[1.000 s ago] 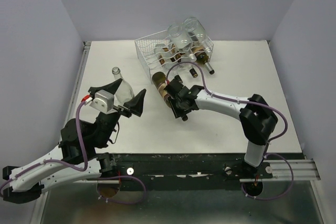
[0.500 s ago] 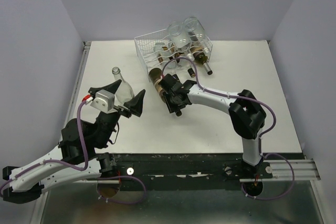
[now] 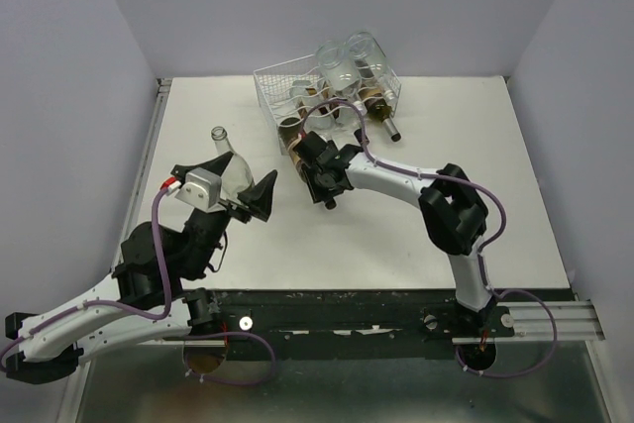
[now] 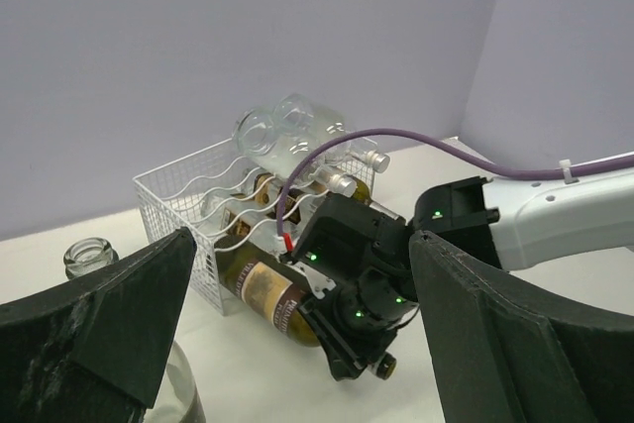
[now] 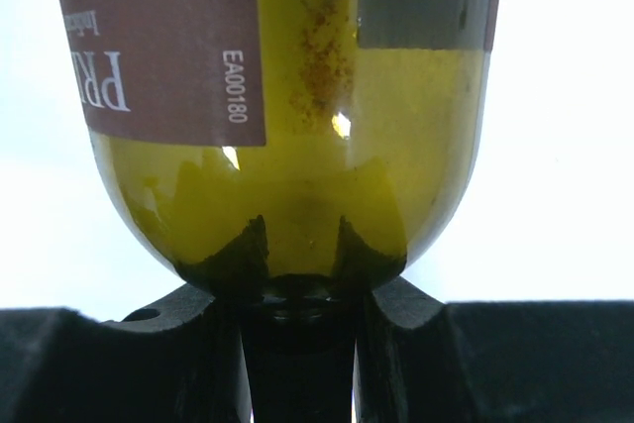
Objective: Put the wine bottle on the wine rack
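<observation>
The right gripper point(image 3: 322, 171) clasps the neck of the olive-green glass wine bottle with a maroon label point(image 3: 295, 143), its base at the near-left corner of the white wire-grid wine rack point(image 3: 269, 96) and seemingly not yet cradled, while the left gripper point(image 3: 243, 181) gapes empty, well apart from the rack.

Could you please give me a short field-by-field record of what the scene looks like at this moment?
held item: olive-green wine bottle with a maroon label
right gripper: jaws shut on the bottle's neck
bottle position: lying flat, base at the near side of the wine rack; whether it has entered, I cannot tell
rack contents: stored bottles, clear ones on top
left gripper: jaws open, holding nothing
clear bottle: upright, beside the left gripper, not gripped
</observation>
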Available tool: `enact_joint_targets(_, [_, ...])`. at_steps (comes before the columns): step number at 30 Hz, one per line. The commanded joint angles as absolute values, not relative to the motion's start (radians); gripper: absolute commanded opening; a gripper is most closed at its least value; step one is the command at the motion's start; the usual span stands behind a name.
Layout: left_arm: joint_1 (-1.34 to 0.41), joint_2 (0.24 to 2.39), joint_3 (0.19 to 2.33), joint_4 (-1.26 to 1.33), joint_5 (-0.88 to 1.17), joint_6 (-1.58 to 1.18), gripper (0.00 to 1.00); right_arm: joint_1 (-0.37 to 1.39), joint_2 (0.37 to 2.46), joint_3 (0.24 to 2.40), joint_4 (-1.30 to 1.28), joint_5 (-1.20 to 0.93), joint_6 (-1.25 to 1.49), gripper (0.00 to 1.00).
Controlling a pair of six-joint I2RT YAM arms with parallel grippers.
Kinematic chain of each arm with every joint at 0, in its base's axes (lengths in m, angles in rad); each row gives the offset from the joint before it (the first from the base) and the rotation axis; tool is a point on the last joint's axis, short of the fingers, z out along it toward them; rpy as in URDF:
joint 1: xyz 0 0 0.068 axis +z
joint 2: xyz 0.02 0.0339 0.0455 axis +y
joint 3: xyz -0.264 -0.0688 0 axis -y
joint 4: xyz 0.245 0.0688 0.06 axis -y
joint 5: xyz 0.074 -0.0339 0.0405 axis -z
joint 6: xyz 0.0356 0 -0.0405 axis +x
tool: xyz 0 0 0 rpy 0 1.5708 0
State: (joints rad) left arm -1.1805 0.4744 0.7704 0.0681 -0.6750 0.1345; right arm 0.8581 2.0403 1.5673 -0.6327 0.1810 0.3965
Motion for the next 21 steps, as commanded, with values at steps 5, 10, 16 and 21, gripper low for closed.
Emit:
enact_joint_targets(5, [-1.184,0.48,0.828,-0.08,-0.715,0.005,0.99,0.838,2.151,1.818,-0.41,0.239,0.364,0.0])
enact_joint_targets(10, [-1.184,0.472,0.821,-0.098,-0.709,-0.063,0.99,0.816,2.203,1.874,-0.356,0.204,0.364,0.0])
enact_joint_targets(16, [-1.186,0.502,0.841,-0.136,-0.706,-0.087,0.99,0.804,2.279,1.966,-0.319,0.153,0.359,0.0])
enact_joint_targets(21, [-1.184,0.517,0.844,-0.155,-0.696,-0.112,0.99,0.801,2.336,2.04,-0.307,0.126,0.341,0.0])
